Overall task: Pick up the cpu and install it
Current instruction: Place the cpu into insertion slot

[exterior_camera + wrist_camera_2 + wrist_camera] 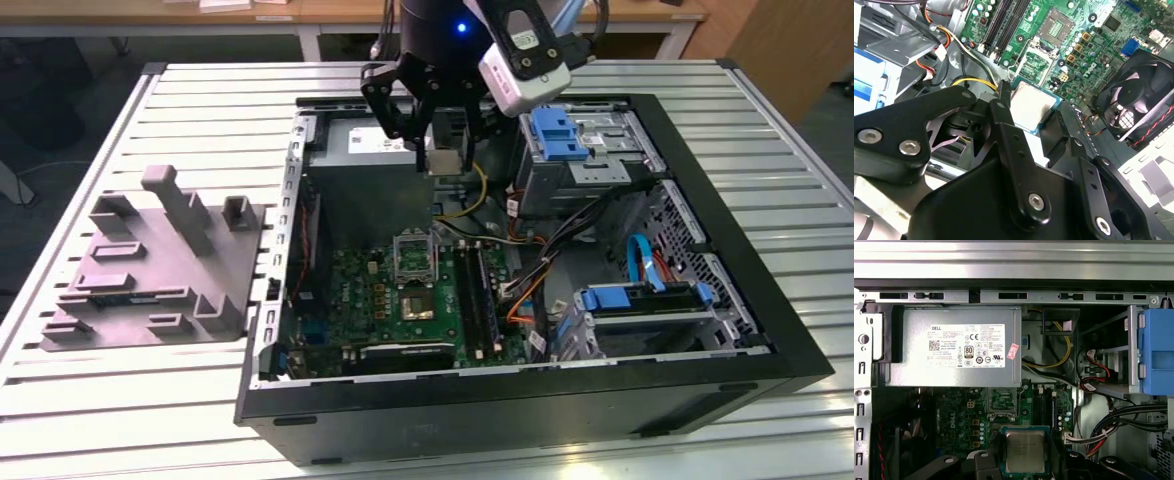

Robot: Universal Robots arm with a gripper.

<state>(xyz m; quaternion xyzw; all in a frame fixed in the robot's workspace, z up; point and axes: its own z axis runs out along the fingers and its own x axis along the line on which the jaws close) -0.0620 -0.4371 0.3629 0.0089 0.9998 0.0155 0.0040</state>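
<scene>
The cpu point(1025, 451), metal top up, hung in the gripper point(445, 152) above the open case point(534, 410). The black fingers point(1004, 120) were pinched against opposite edges of the chip, with nothing else in their hold. In the exterior view the chip sat high over the far end of the case, between the power supply point(949, 345) and the blue drive bay point(558, 135), clear of everything below. The motherboard point(387, 290) lay beneath and nearer the camera. Its socket point(1059, 20) was uncovered, with the metal frame point(1035, 62) flipped up beside it; chip and socket were well apart. In the second wrist view a black fan point(1136, 95) stood at the board's edge. Yellow wires point(1068, 347) looped beside the power supply. To the exterior view's left, outside the case, a grey tray point(154, 265) with upright posts rested on the slatted table point(214, 110).
</scene>
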